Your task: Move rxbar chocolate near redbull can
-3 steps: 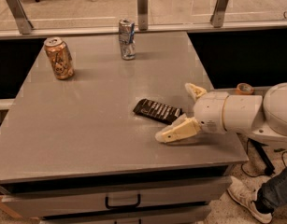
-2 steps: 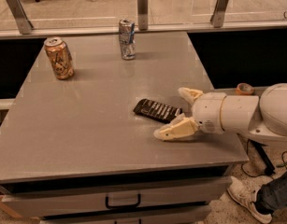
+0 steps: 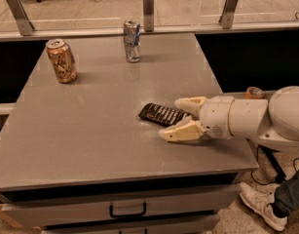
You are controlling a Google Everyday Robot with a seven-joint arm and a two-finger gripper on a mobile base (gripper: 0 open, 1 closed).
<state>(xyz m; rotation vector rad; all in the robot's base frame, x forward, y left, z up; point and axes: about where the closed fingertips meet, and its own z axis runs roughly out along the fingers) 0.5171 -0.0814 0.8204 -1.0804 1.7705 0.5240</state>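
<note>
The rxbar chocolate (image 3: pixel 162 114), a flat dark bar with white lettering, lies on the grey table (image 3: pixel 90 130) right of centre. My gripper (image 3: pixel 172 118) reaches in from the right with its cream fingers (image 3: pixel 180 131) open, one on each side of the bar's right end. The bar still rests flat on the table. The redbull can (image 3: pixel 132 41), slim, silver and blue, dented, stands upright near the table's far edge, well beyond the bar.
A wider orange-gold can (image 3: pixel 61 60) stands at the far left of the table. A glass railing with metal posts (image 3: pixel 148 9) runs behind the table. A drawer handle (image 3: pixel 127 210) is below the front edge. A person's shoe (image 3: pixel 258 206) is at lower right.
My gripper has moved left along the table, so its open fingers now straddle the right end of the bar. The bar and both cans have not moved.
</note>
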